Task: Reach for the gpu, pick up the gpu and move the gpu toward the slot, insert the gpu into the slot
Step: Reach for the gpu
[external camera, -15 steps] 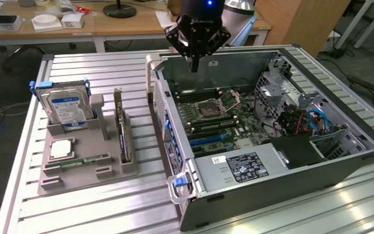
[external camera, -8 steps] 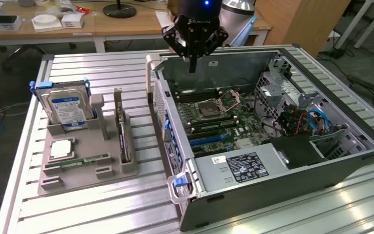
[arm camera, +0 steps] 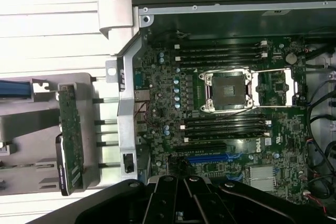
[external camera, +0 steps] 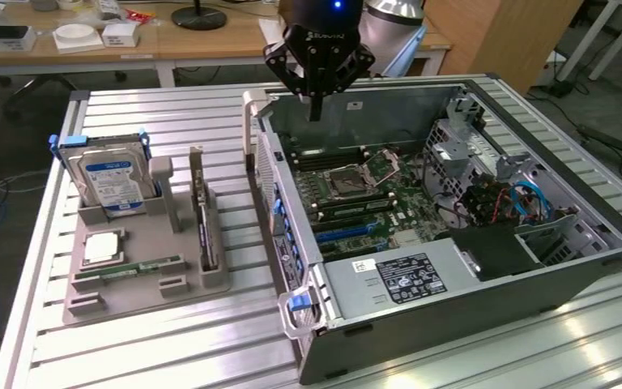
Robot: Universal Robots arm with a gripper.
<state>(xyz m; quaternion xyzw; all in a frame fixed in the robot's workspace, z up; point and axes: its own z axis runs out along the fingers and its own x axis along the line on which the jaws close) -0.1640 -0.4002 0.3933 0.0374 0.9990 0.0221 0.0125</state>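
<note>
Fingers (external camera: pixel 314 107) are pressed shut with nothing between them. They hang from the arm over the far side of the open computer case (external camera: pixel 570 267), just inside its back wall. In the wrist view the fingers (arm camera: pixel 184 195) show as dark shapes above the circuit board (arm camera: pixel 157 93).

The gpu (external camera: pixel 206 231) has not been picked up. In the exterior view it lies at about seven o'clock from the fingers and well apart from them. It stands on its long edge in a groove of the grey holder (external camera: pixel 149 292), its metal bracket end pointing to twelve o'clock. The holder sits on the slatted metal desk (external camera: pixel 159 348), at nine o'clock from the case. In the wrist view the gpu (arm camera: pixel 71 135) is seen edge-on just outside the case wall.

A hard drive (external camera: pixel 111 178) with a blue label stands upright in the holder at ten o'clock from the gpu. A small green memory stick (external camera: pixel 143 266) stands on its long edge at eight o'clock from it.

Inside the case, the processor socket (external camera: pixel 359 174) is at five o'clock from the fingers. The blue slot (external camera: pixel 343 231) lies at six o'clock from the socket.
</note>
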